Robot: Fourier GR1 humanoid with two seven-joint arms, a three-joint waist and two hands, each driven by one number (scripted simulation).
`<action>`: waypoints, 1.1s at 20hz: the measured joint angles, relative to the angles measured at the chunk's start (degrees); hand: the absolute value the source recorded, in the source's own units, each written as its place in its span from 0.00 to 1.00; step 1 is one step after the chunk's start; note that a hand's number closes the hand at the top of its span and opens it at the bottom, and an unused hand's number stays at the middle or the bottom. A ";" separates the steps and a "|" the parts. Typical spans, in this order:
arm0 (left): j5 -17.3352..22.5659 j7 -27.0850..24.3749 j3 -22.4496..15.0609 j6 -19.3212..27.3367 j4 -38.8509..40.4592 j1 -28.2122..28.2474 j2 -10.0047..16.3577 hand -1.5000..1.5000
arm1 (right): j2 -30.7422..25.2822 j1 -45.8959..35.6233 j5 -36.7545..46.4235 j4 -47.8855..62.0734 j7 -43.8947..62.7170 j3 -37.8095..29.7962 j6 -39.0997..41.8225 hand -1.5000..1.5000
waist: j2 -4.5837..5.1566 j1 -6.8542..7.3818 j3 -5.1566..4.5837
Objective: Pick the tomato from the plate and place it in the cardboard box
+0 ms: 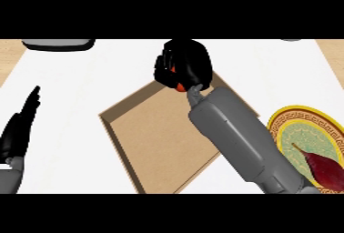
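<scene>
Tomato (180, 87) sits inside curled fingers (161, 69) of the right hand (191, 59) at the cardboard box's (161, 145) far corner.

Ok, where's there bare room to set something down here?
Bare counter lies between the left hand and the cardboard box, and at the far right, beyond the plate. The box's floor is bare too. Crowded: the box's far corner, where the right hand holds the tomato.

Curled right hand (184, 61), straight-fingered left hand (17, 132)
</scene>
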 measured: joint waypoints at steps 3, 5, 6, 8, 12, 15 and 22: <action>-0.82 -0.61 -0.59 0.38 -0.18 0.06 -1.20 0.50 | 0.84 -1.77 -3.32 7.22 -0.78 -0.94 -3.31 0.00 | 0.18 0.61 0.00; -0.72 -0.65 -0.07 -0.39 -0.31 -0.23 -0.74 0.50 | 1.16 -2.59 -6.46 10.57 -1.15 -1.01 -4.42 0.00 | 0.20 0.72 0.01; -0.95 -0.95 -0.19 -0.30 -0.60 0.18 -1.00 0.50 | 1.25 -3.19 -7.96 12.84 -1.83 -0.79 -5.84 0.00 | 0.26 1.04 0.01; -0.88 -0.96 0.19 -0.85 -0.61 0.26 -0.89 0.50 | 1.41 -4.26 -11.11 17.01 -4.64 -0.50 -8.11 0.00 | 0.36 1.36 0.02; -1.26 -0.07 0.77 -1.51 -1.17 0.13 -0.84 0.50 | 1.56 -7.06 -15.52 21.92 -9.52 -0.22 -11.53 0.00 | 0.30 1.26 0.03; -1.84 0.50 0.74 -1.44 -1.23 -0.35 -1.34 0.50 | 1.61 -7.58 -17.76 22.84 -13.94 -0.18 -15.27 0.00 | 0.28 1.05 0.03; -2.15 0.65 1.81 -1.33 -1.52 1.03 -1.80 0.50 | 1.30 -4.96 -21.74 18.55 -22.43 -5.58 -23.16 0.00 | -0.09 -0.28 0.05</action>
